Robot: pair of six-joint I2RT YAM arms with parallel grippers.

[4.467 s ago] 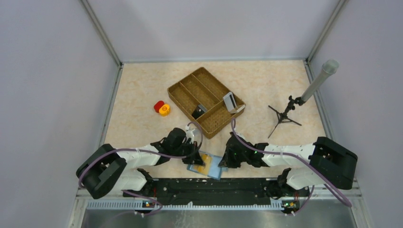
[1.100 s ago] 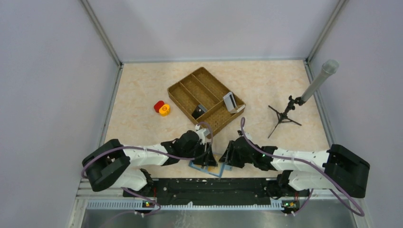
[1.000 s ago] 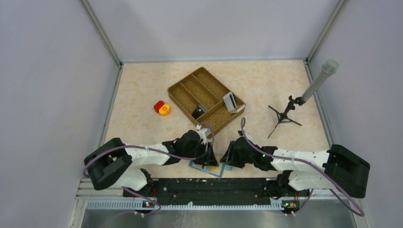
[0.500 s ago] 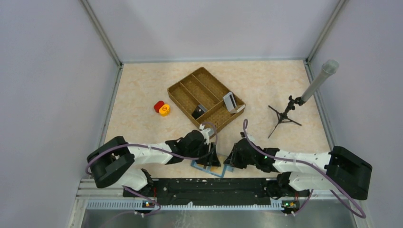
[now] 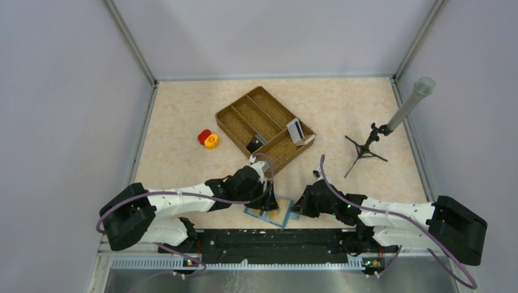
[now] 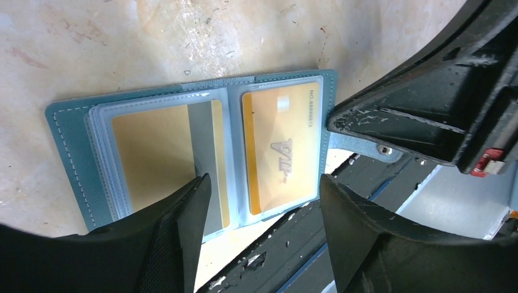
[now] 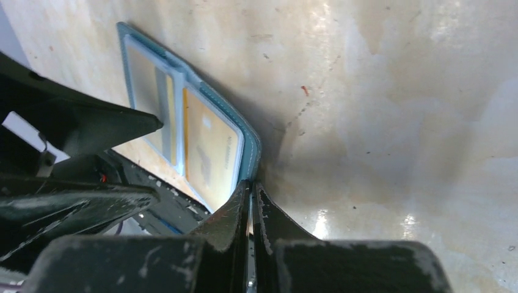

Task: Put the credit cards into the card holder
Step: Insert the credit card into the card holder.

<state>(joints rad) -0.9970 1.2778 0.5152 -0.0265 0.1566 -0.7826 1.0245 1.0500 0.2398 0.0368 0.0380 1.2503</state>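
Left wrist view: the card holder [image 6: 229, 122] lies open flat under the left gripper [image 6: 262, 189], fingers wide apart, holding nothing. Tan cards [image 6: 281, 140] sit in its sleeves. The right gripper [image 7: 251, 192] is pinched together against its edge.

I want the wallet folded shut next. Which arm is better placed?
Right, probably. The right pincer is shut on the wallet edge, so it could swing that half over. The left pincer hangs open above the cards, gripping nothing.
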